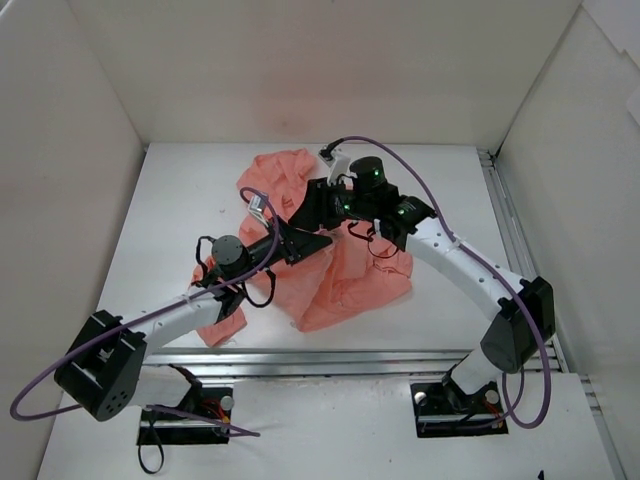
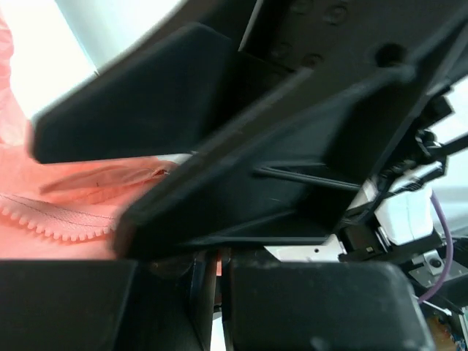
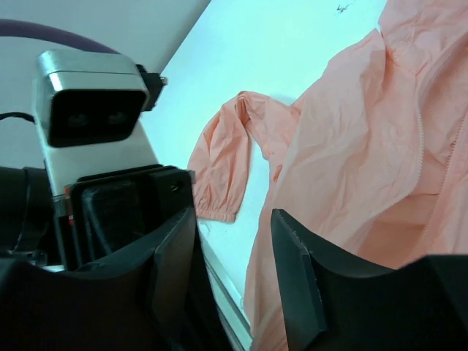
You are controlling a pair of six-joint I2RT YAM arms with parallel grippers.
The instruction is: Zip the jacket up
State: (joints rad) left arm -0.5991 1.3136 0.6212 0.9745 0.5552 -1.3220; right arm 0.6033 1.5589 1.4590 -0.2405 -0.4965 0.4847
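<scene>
Left pincer: high over the jacket; the right arm blocks its camera, so you cannot tell its grip.
Zip teeth: lower left of the left wrist view; hold them taut and straight.
Right pincer: jaws apart, empty; slider unseen, so find it before closing.
Jacket: crumpled mid-counter, centre frame.

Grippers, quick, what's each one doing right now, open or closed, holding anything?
Left gripper: closed; cannot tell if it's holding anything, its camera view is blocked.
Right gripper: open, holding nothing.
</scene>
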